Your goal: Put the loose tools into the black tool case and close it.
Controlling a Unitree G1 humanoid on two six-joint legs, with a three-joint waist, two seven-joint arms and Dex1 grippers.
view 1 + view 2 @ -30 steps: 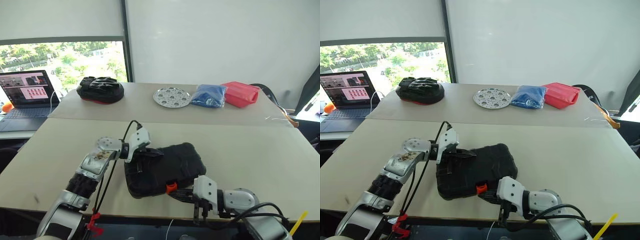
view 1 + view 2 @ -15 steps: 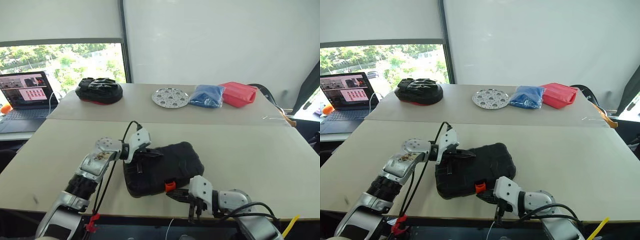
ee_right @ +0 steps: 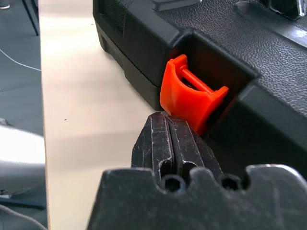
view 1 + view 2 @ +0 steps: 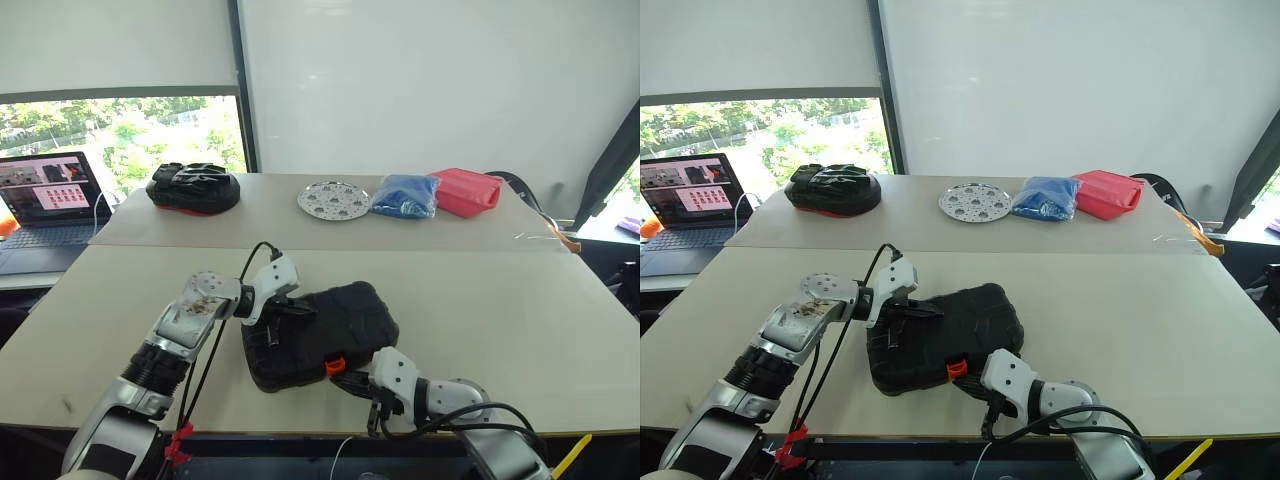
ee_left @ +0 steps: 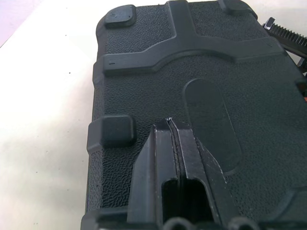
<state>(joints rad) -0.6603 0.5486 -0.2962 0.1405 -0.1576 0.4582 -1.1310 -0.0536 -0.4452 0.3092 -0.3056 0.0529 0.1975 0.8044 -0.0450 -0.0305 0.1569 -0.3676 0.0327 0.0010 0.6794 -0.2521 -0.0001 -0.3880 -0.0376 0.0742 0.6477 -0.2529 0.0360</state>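
Note:
The black tool case [image 4: 335, 320] lies with its lid up on the near table, its orange latch [image 4: 335, 366] facing the front edge. My left gripper [image 5: 169, 120] is shut, and its tips rest on the textured lid near the case's left end [image 4: 292, 310]. My right gripper [image 3: 165, 115] is shut too, low at the table's front edge, with its tips touching the underside of the orange latch [image 3: 192, 93]. The latch stands tilted out from its recess. The loose tools are out of view.
On the far table sit a black lumpy bag with a red underside [image 4: 193, 187], a round perforated metal plate [image 4: 333, 199], a blue bag [image 4: 404, 195] and a red container [image 4: 464, 190]. An open laptop [image 4: 45, 190] is at the far left. The table's front edge runs just behind my right gripper.
My right gripper has crept in toward the case and now meets the orange latch. The left gripper has stayed on the lid. The camera has shifted slightly.

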